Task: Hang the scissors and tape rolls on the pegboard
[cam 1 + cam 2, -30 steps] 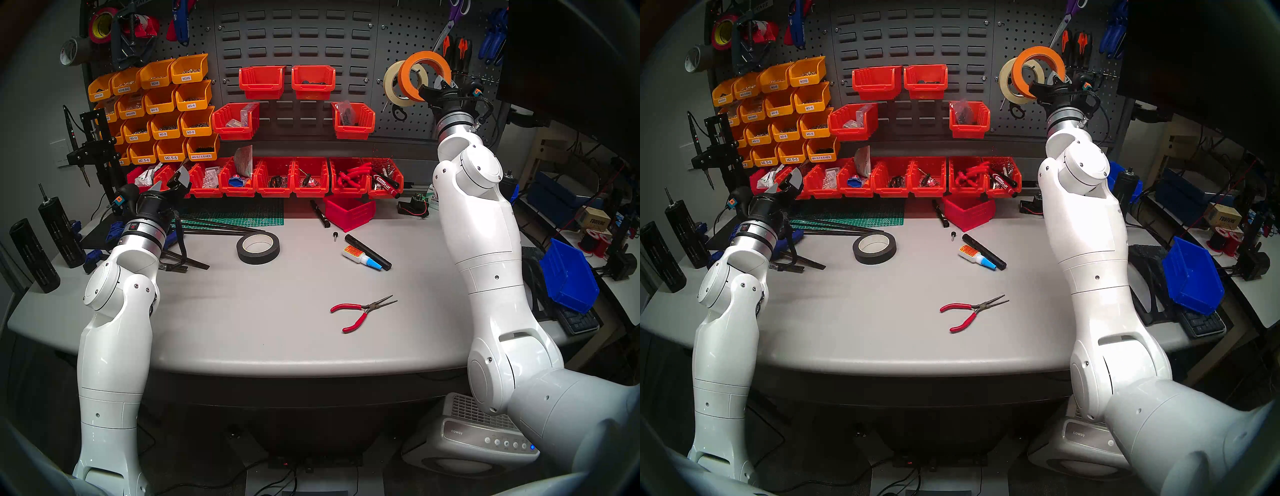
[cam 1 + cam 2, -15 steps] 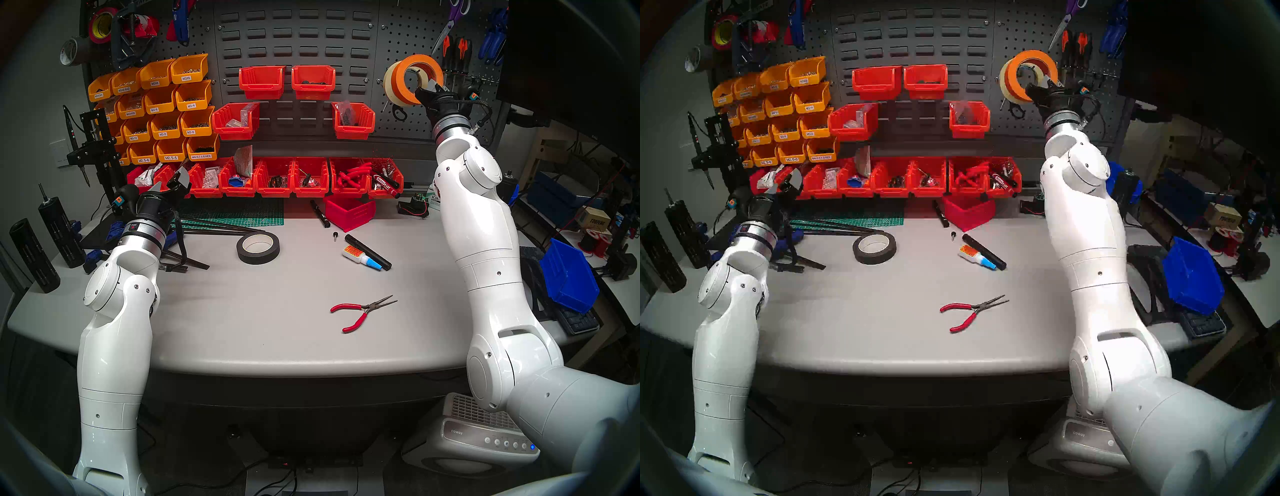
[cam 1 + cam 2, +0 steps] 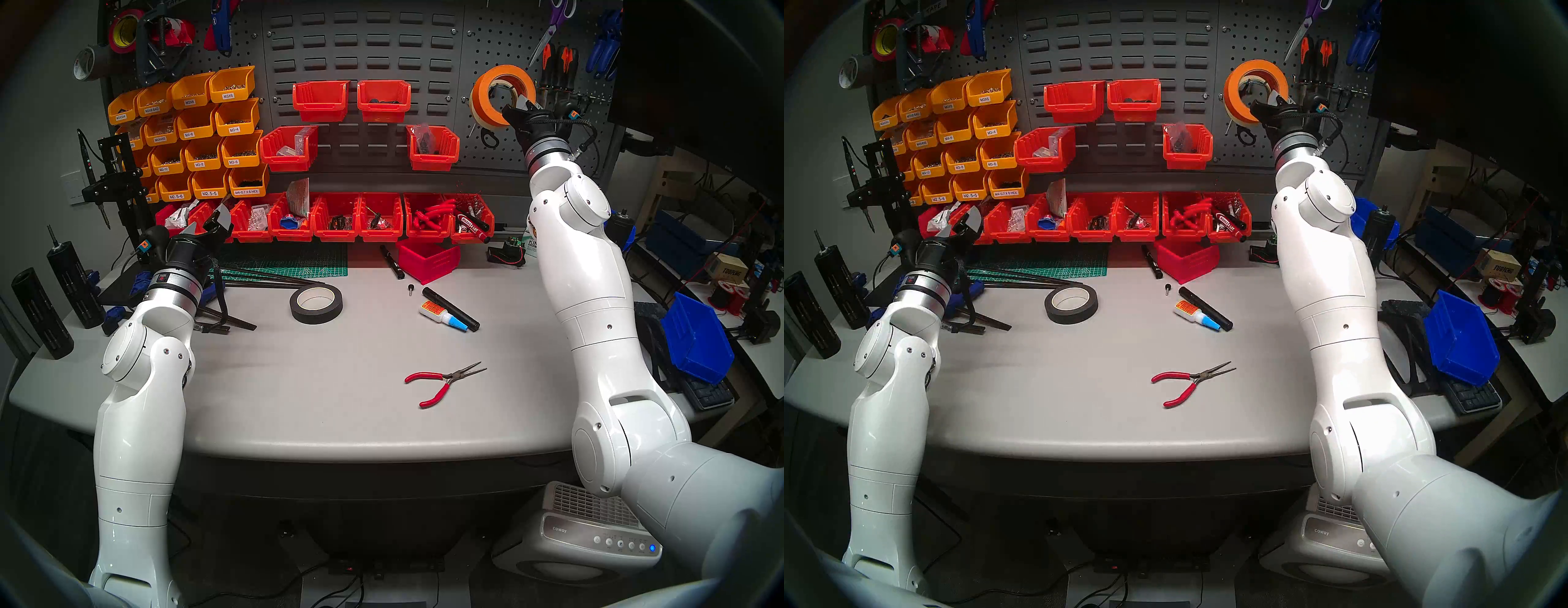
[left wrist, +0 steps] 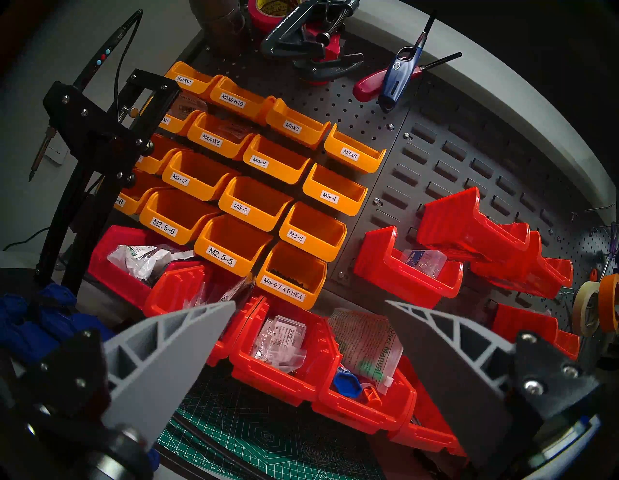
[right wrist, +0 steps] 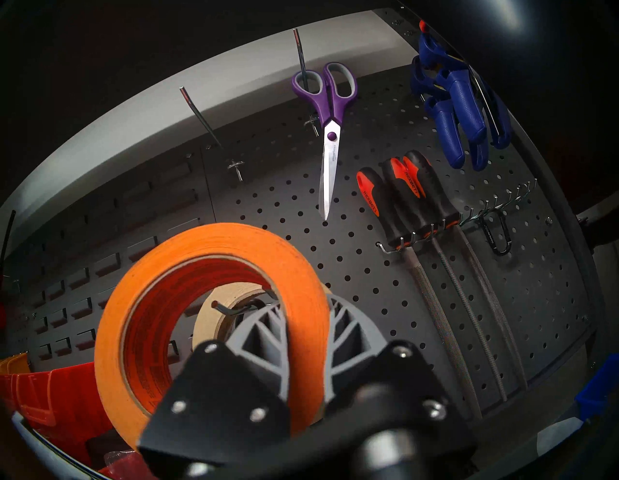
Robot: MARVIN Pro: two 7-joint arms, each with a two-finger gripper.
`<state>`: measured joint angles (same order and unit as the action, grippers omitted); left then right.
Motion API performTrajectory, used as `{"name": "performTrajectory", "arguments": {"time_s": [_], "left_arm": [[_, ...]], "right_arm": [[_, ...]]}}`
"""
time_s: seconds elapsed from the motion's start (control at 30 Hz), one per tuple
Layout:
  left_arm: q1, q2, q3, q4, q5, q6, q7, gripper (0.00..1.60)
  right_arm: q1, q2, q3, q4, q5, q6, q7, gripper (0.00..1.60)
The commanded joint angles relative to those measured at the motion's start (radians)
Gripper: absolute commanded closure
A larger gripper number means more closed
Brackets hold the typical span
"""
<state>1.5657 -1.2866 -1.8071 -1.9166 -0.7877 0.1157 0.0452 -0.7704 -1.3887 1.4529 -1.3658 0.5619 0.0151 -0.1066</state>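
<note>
the right gripper [image 5: 306,338] is clenched on the orange roll [image 5: 214,301], one finger inside the ring and one outside, pinching its wall at the lower right. the roll is wide and bright orange, with layered tape edges showing on its face and a cardboard core printed in dark lettering on a red-orange ground. it is held upright, face toward the pegboard [image 5: 368,268], high at the board's right section.

through the roll's hole the wrist view shows the cream roll [image 5: 214,311], slimmer and pale with a tan core, hanging on a wire hook [image 5: 234,310] whose tip points out toward the orange roll. from the head view the orange roll [image 3: 502,95] covers most of the cream roll [image 3: 477,111], only a pale sliver showing at its lower left edge. whether the orange roll is over the hook tip i cannot tell.

the scissors [image 3: 489,136] hang just below the rolls on the board, black loop handles down, blades mostly hidden behind the tape.

the left gripper [image 3: 211,223] is released, jaws wide apart and holding nothing, raised over the table's [image 3: 339,403] left side near the red bins [image 3: 335,218].

purple scissors [image 5: 330,134] hang on the board above the orange roll, apart from it.
</note>
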Motion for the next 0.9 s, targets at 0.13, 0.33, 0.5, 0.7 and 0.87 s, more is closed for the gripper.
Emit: {"name": "performTrajectory", "arguments": {"time_s": [0.13, 0.33, 0.5, 0.7, 0.87], "left_arm": [[-0.019, 0.001, -0.013, -0.035, 0.0, -0.015, 0.001, 0.0], [-0.019, 0.003, -0.014, -0.033, -0.001, -0.013, -0.001, 0.0], [-0.023, 0.004, -0.009, -0.029, -0.001, -0.011, -0.004, 0.0], [-0.03, 0.008, -0.002, -0.025, 0.002, -0.009, -0.006, 0.0], [-0.038, 0.01, 0.001, -0.022, 0.004, -0.009, -0.006, 0.0]], "right_arm": [[0.089, -0.007, -0.005, -0.005, -0.019, -0.014, -0.004, 1.6], [0.076, -0.002, -0.001, -0.012, -0.025, -0.016, -0.005, 1.6], [0.061, 0.003, 0.005, -0.014, -0.032, -0.016, -0.01, 1.6], [0.056, 0.003, 0.009, -0.009, -0.042, -0.016, -0.017, 1.6], [0.059, 0.001, 0.006, 0.002, -0.044, -0.013, -0.014, 1.6]]}}
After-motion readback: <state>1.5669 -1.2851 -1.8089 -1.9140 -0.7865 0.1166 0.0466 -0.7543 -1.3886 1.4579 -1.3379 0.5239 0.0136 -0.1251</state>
